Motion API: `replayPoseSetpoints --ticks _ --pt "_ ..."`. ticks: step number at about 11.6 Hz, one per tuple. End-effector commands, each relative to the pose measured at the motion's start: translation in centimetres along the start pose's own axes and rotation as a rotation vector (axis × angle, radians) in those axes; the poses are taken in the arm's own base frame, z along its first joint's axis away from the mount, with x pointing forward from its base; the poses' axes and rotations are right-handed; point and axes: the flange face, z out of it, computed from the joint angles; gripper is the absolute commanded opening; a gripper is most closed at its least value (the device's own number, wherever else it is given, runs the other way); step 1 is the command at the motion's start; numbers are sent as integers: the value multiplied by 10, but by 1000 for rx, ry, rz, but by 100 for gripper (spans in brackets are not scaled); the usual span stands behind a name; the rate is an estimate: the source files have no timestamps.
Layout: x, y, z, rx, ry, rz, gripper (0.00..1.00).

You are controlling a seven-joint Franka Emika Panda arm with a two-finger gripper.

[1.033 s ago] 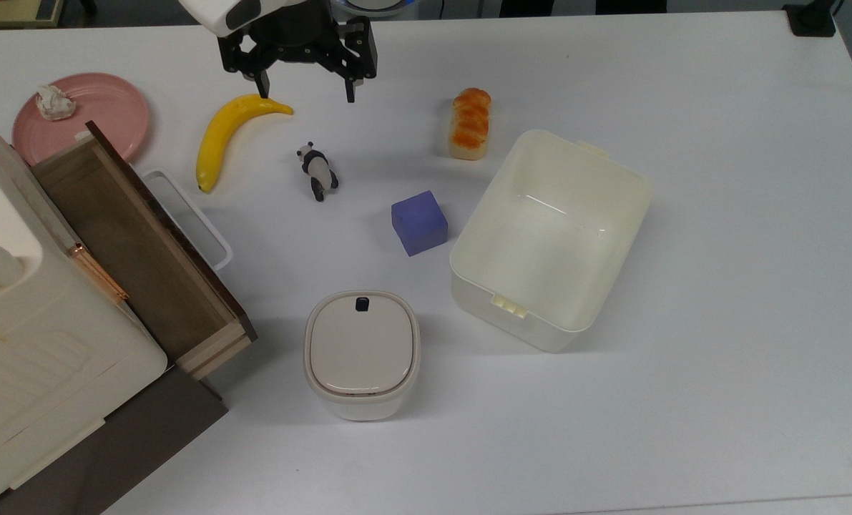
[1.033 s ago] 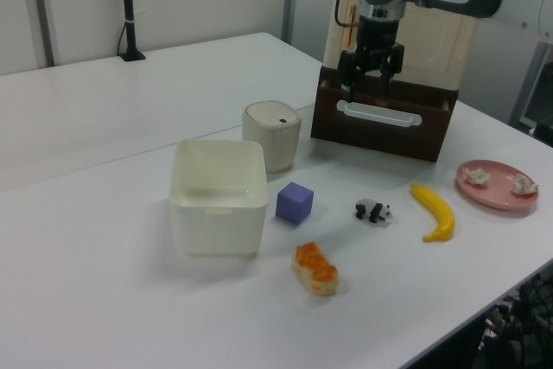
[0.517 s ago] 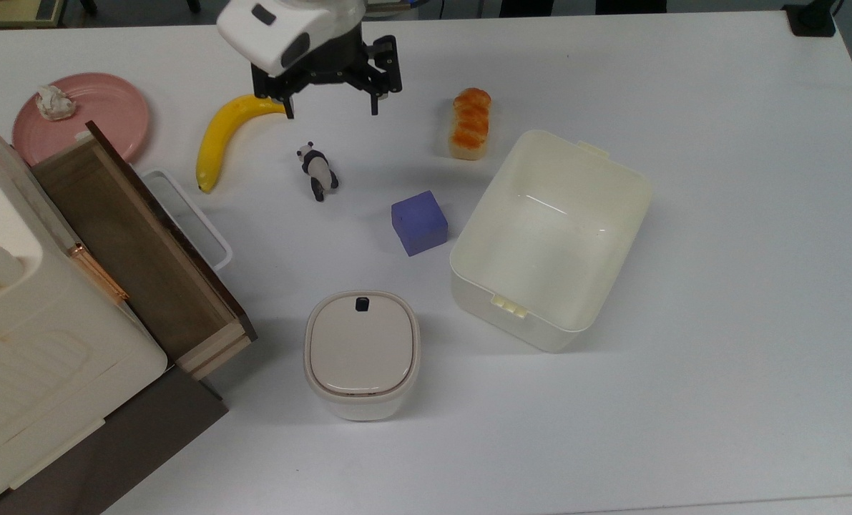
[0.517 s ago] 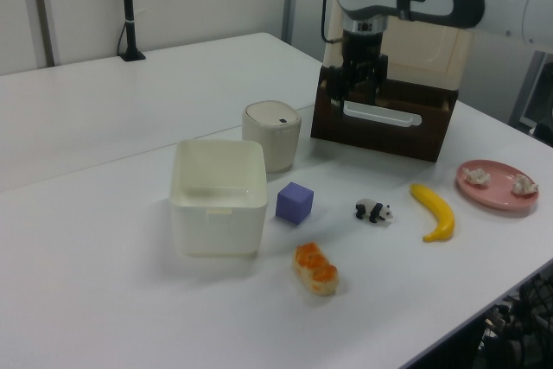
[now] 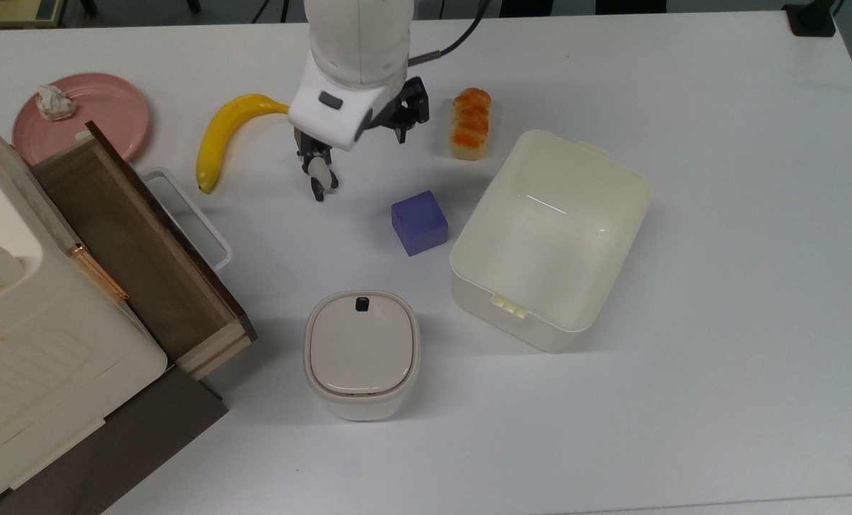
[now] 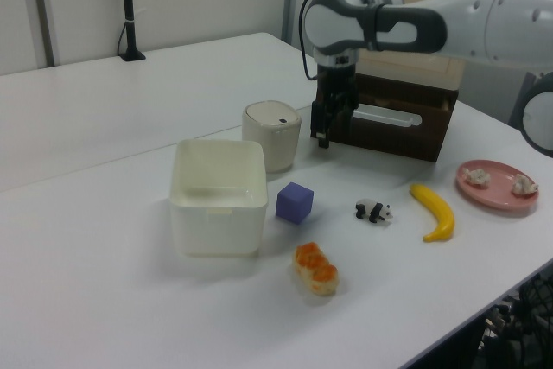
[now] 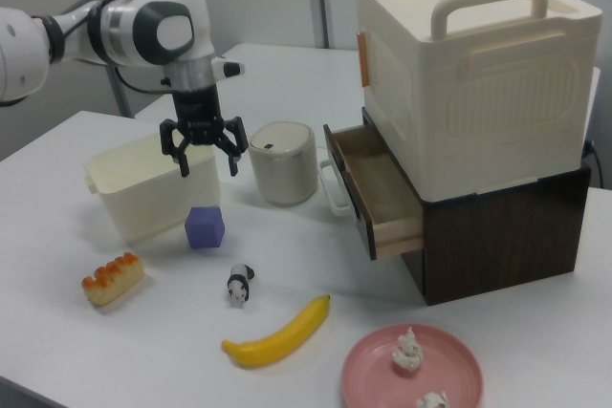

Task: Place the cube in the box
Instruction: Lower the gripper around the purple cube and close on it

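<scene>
Approaching, not grasping yet: gripper (image 7: 204, 155) hangs in the air with its fingers spread wide and nothing between them. In the right view it sits above and a little in front of the cube (image 7: 205, 227), clearly off the bench (image 7: 535, 351).

Cube (image 5: 418, 222) rests flat on the bench, just beside the box (image 5: 597, 154) on the top view's left, near its long wall but apart from it. Box is upright, no lid, nothing inside as far as the top view shows.

Clutter near the path: panda figure (image 5: 318, 175) partly under the wrist in the top view, banana (image 5: 218, 139) further to the top view's left, bread roll (image 5: 471, 123) on the top view's right, lidded container (image 5: 361, 354) nearer the camera. None touch the cube.

My read of the step: pre-grasp travel, task barely started, cube untouched.

Next move, as I judge it:
- shift over the cube's centre, away from the panda
- cube sits rotated relative to the box wall, so turn the wrist until the fingers face a pair of opposite flat faces
- descend straight, close on the sides
- box wall is close on one side, so the finger there needs clearance; picking the faces that run away from the wall looks safer
- lift above the rim before moving across, then release over the open interior
</scene>
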Motion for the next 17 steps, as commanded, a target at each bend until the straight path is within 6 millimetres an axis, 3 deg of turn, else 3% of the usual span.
replayPoseSetpoints --ticks 1,3,6,13,14,17 --pt "15 -20 44 -27 8 -131 98" --pt "21 -35 82 -36 13 -164 97" --pt "28 -48 116 -41 13 -216 97" --pt "58 -78 157 -72 54 -191 94" --pt "59 -80 160 -74 52 -195 87" --pt "58 -80 154 -84 50 -216 28"
